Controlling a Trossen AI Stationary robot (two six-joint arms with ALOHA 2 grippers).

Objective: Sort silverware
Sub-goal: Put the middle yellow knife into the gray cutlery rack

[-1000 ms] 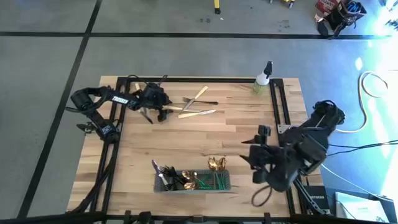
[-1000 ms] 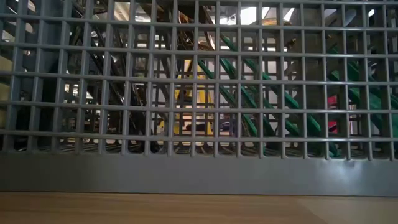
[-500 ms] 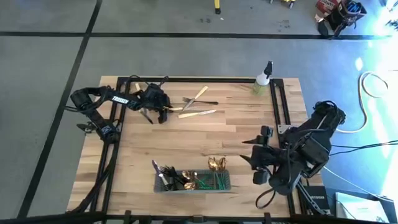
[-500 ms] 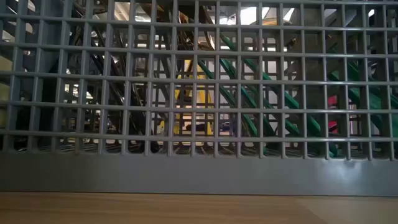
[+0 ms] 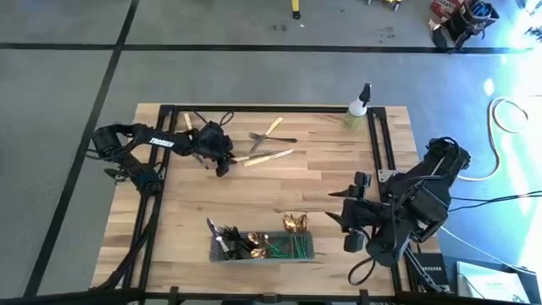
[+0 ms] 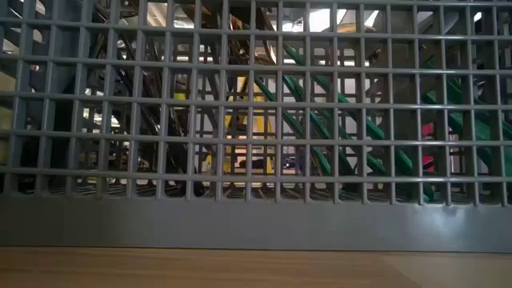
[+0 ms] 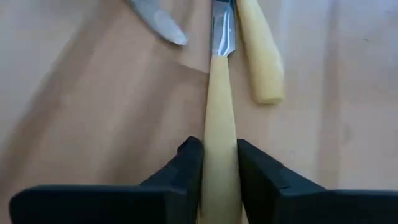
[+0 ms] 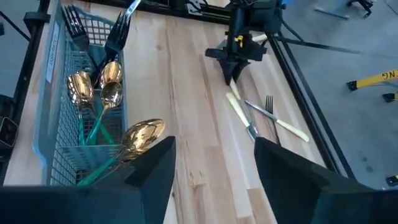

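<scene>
Loose silverware lies flat on the wood at the far middle: a cream-handled knife point(image 5: 264, 156), another cream-handled knife point(image 5: 269, 130) and a dark piece point(image 5: 284, 139). My left gripper point(image 5: 223, 159) is at the knife's left end, shut on its handle. More silverware, gold spoons point(image 8: 102, 87) and dark forks point(image 8: 78, 34), stands in the grey mesh caddy point(image 5: 262, 246) at the near edge. My right gripper point(image 8: 214, 174) hovers open right of the caddy, with nothing between its fingers. My left gripper pinches the knife's cream handle point(image 7: 221, 146) near its free end, one finger point(image 7: 189, 165) on each long side. The fingers come slanting down from the table's left. The knife points away from them toward the right, and its blade point(image 7: 222, 31) lies on the table.
A small spray bottle point(image 5: 359, 107) stands at the far right corner. A second cream handle point(image 7: 262, 62) lies just beside the held knife. The caddy's mesh wall point(image 6: 256, 120) fills the low view. Bare wood lies between the caddy and the loose pieces.
My left gripper has moved a little toward the table's right and near edges, onto the free end of the knife's handle. The knife still lies on the table. My right arm has shifted slightly toward the right edge.
</scene>
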